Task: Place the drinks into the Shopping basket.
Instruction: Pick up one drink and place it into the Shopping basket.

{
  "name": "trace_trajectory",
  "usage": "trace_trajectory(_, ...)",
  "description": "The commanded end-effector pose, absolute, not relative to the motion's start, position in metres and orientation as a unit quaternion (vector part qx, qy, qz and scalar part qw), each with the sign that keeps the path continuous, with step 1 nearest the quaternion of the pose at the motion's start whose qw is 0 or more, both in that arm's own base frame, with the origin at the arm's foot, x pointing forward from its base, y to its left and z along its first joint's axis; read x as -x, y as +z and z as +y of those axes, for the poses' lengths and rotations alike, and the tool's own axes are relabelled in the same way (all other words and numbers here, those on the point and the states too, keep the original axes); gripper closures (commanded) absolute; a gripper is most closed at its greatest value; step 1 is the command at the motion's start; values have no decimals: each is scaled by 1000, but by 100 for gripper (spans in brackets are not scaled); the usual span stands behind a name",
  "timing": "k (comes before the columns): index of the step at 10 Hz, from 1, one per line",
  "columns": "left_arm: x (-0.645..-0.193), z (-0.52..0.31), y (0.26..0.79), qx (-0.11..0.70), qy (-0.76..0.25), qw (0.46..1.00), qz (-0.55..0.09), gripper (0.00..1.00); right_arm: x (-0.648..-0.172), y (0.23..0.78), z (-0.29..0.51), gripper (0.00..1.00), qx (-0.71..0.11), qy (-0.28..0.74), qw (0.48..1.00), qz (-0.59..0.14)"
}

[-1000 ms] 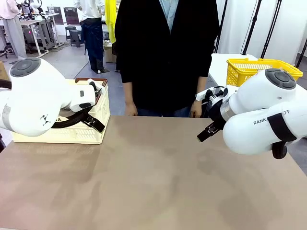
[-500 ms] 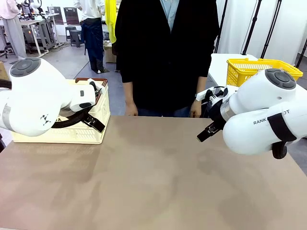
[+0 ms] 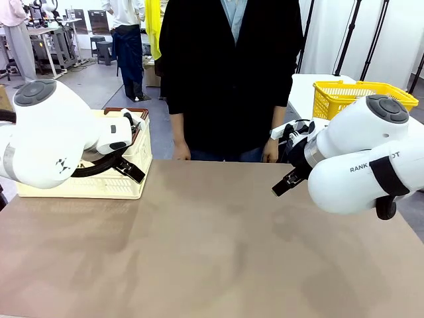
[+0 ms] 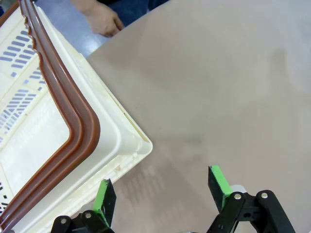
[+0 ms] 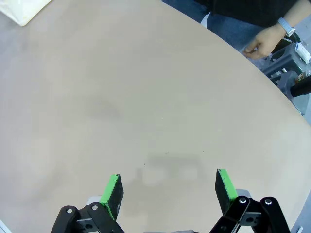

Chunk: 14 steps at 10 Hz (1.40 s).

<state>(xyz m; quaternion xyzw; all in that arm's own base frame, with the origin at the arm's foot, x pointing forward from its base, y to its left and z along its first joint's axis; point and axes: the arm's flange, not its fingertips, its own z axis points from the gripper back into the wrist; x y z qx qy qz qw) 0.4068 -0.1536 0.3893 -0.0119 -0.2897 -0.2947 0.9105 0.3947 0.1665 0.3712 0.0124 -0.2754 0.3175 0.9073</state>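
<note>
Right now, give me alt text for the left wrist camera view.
The left gripper hangs open above the tan table, beside a corner of the cream, brown-rimmed Shopping basket. A person's hand is near the table's far edge.

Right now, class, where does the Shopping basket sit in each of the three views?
Front view: Shopping basket at far left, behind the left arm.
Left wrist view: takes the left side, its corner toward the middle.
Right wrist view: one cream corner at top left.
Shared landmark: the tan table.
</note>
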Motion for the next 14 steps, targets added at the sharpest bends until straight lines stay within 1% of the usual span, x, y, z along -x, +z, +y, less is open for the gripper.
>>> trace_trajectory(1,-407,-154,392,12,-295,910,-293,0,-395,371,166,0,-13,317,907,-275)
trace_trajectory(2,-407,-154,389,12,-295,911,-290,0,-395,371,166,0,-12,318,907,-275)
trace_trajectory(3,-400,-152,401,70,-312,928,-189,0,-394,386,158,0,-94,265,940,-195)
trace_trajectory(4,-390,-154,426,135,-253,953,-97,0,-390,403,142,0,-174,184,957,-142)
trace_trajectory(5,-383,-150,444,196,-253,944,-76,0,-387,423,124,0,-249,137,952,-113)
trace_trajectory(6,-376,-141,460,253,-245,933,-68,0,-383,441,102,0,-311,109,938,-108)
trace_trajectory(7,-373,-125,480,313,-241,916,-73,0,-379,456,76,0,-392,115,907,-104)
trace_trajectory(8,-367,-101,504,379,-244,889,-78,0,-374,472,49,0,-453,95,882,-88)
trace_trajectory(9,-362,-60,537,435,-241,861,-103,0,-366,490,8,0,-498,80,858,-94)
trace_trajectory(10,-357,-12,556,471,-214,845,-137,0,-356,503,-33,0,-526,48,840,-124)
trace_trajectory(12,-353,79,560,516,-135,826,-182,0,-332,507,-113,0,-556,-34,813,-167)
trace_trajectory(14,-350,168,528,551,-39,810,-195,0,-305,492,-174,0,-577,-105,786,-195)
